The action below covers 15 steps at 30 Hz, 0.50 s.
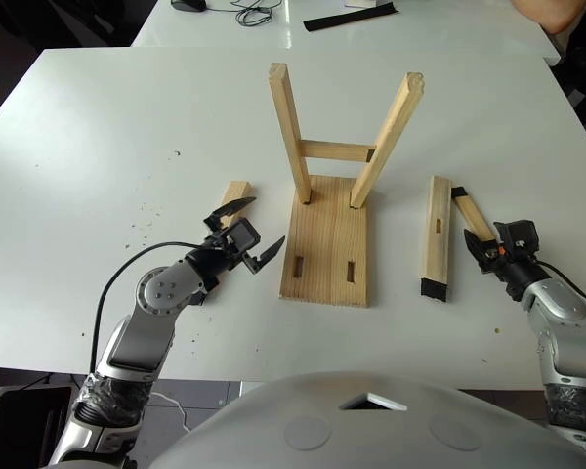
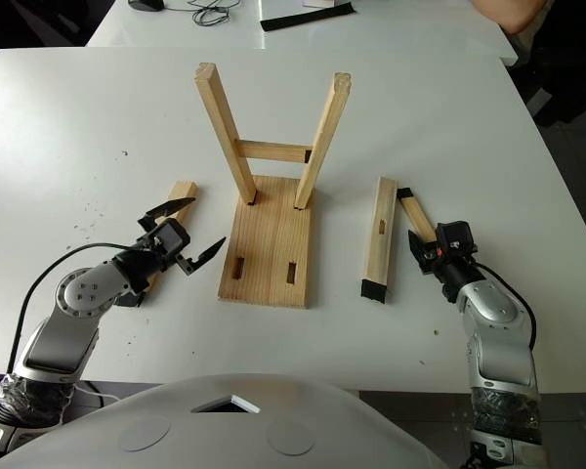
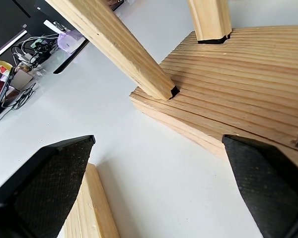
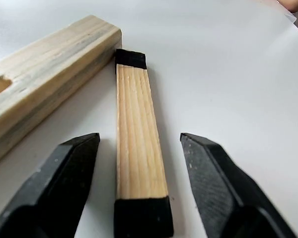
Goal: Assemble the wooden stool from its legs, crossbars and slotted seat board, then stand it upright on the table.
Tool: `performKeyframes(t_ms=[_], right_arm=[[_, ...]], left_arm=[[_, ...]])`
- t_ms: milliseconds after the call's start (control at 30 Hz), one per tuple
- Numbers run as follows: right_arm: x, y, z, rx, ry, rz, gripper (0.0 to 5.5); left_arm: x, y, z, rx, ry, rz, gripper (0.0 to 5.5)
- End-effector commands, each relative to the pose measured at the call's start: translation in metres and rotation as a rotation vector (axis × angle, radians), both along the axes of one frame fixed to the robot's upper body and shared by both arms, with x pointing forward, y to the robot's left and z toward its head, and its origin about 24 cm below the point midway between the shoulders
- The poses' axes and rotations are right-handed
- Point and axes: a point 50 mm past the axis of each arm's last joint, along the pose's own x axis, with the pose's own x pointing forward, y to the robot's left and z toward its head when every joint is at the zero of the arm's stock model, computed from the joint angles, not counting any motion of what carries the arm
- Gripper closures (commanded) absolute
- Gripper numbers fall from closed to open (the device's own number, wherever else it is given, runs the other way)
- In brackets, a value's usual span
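Observation:
The slotted seat board (image 1: 324,256) lies flat mid-table. Two legs (image 1: 291,132) stand in its far slots, joined by a crossbar (image 1: 334,150). A loose leg (image 1: 438,237) with a black-taped end lies right of the board. Beside it is a short crossbar (image 4: 138,136) with black ends. My right gripper (image 4: 140,136) is open, its fingers straddling that crossbar's near end without touching it. Another loose leg lies left of the board. My left gripper (image 1: 257,227) is open between that piece (image 3: 92,208) and the board's edge (image 3: 238,99), holding nothing.
The white table (image 1: 98,127) has free room at the left and far side, with a few crumbs (image 1: 142,227). A second table behind carries cables (image 1: 254,12) and a black strip (image 1: 350,18).

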Motion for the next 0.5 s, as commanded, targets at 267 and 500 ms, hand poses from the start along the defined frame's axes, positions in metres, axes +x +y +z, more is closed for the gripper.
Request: performKeyframes(t_ms=[267,500], right_arm=[[-0.004,-0.010,-0.009,0.017,0.138,0.076,2.87],[-0.019,-0.012,-0.015,0.042,0.159,0.054,3.98]], left_arm=[[-0.006,-0.001,-0.002,0.017,0.002,0.014,0.72],[-0.001,0.002,-0.001,-0.008,0.008,0.055,0.72]])
